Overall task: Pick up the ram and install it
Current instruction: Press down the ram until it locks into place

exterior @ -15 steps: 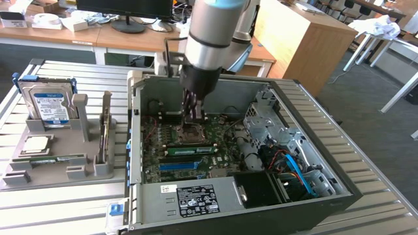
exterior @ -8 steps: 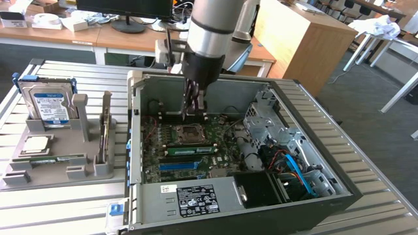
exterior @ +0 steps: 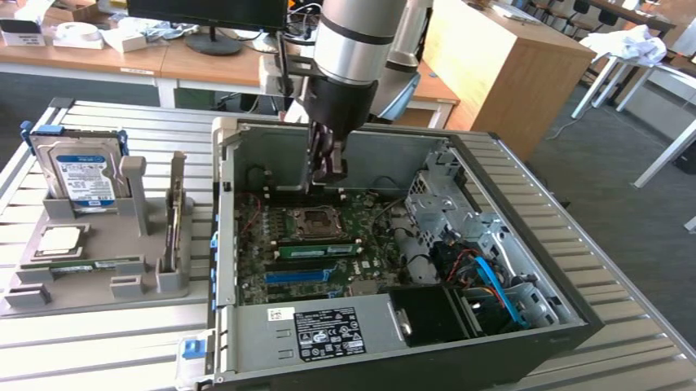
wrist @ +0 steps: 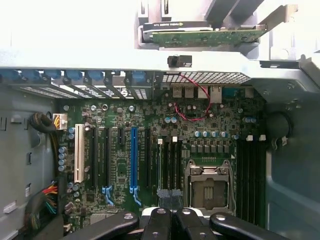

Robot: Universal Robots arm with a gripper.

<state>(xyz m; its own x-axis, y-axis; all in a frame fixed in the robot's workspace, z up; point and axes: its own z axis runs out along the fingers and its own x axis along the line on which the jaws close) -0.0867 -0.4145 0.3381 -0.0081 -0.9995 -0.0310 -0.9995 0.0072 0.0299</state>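
Ram [exterior: 81,265] lying flat in grey holder [exterior: 109,236] outside the case [exterior: 272,155], long axis across the exterior view; well apart from gripper [exterior: 329,173], toward the exterior view's left; fingers pressed together, seemingly empty, over motherboard [exterior: 256,248].

A table [exterior: 609,301] of pale grey slatted metal profiles carries the whole arrangement. Toward the exterior view's right, an open computer case [exterior: 566,314] lies on its side directly on the slats, its dark outer frame reaching close to the table's near edge. Toward the exterior view's left, just beside the case, a grey parts holder [exterior: 103,281] rests flat on the same surface. Bare slats show along the near edge and beyond the case.
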